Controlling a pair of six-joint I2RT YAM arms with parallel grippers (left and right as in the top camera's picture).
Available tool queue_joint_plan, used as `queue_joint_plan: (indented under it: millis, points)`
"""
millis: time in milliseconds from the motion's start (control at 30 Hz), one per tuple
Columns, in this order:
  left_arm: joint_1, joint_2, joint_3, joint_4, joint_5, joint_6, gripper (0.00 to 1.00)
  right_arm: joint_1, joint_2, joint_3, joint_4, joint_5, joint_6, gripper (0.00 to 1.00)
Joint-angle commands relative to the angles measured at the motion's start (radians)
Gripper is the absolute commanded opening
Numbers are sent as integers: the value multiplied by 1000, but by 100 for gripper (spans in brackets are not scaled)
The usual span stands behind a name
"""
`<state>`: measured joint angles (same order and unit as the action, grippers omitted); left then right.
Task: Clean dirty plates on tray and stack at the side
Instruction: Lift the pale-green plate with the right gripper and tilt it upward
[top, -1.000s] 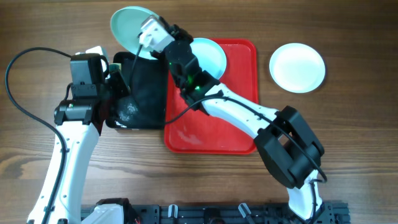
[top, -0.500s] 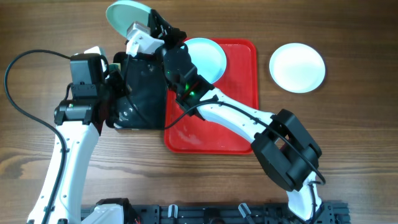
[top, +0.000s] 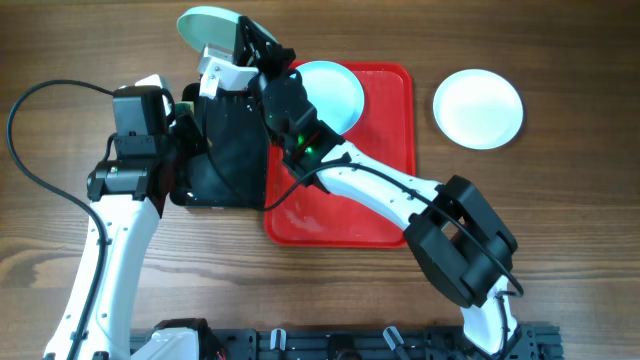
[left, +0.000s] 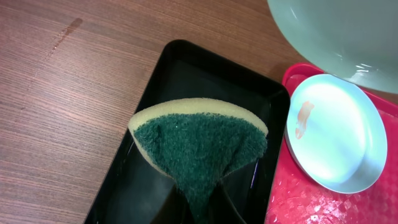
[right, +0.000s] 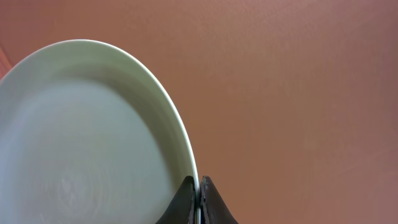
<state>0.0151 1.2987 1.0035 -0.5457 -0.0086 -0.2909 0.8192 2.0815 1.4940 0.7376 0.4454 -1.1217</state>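
Two pincers here, so one at a time. My right pincer (right: 198, 200) is squeezed down tight on the rim of the light aqua plate (right: 81, 143) — in the wrist view the two fingertips sit nearly together with just the plate's edge between them. From overhead that plate (top: 208, 25) is tilted up off the table, out past the far end of the black tray (top: 240, 160), so it's off the red tray (top: 385, 190) completely.

My left pincer (top: 188, 140) hangs over the black tray with the sponge (left: 199, 146) — green scrubby side facing the camera, yellow foam along the top edge. It fans out wide and narrows to a point at the bottom of my wrist view, so it's pinched there, with the fingertips just showing at the bottom edge.

Second plate (left: 336, 134) sits flat in the far left corner of the red tray, with an orange smear near its left rim. Third plate (top: 478, 108), a white one, lies on the wooden table (top: 560, 250) to the right of the red tray, not touching it.
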Motion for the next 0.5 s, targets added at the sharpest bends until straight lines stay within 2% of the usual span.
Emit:
queue_joint_plan:
  millis: [0,67,233,467]
  points:
    - [4,-3,8,8,8,-5,4,6,7,19,5,-20,-26,4]
    - [4,-3,8,8,8,-5,4,7,7,19,2,-12,-11,4]
    - [4,-3,8,11,8,-5,4,7,7,19,-46,6,148,4]
    - [4,-3,8,13,8,-1,4,5,7,19,-239,6,507,4]
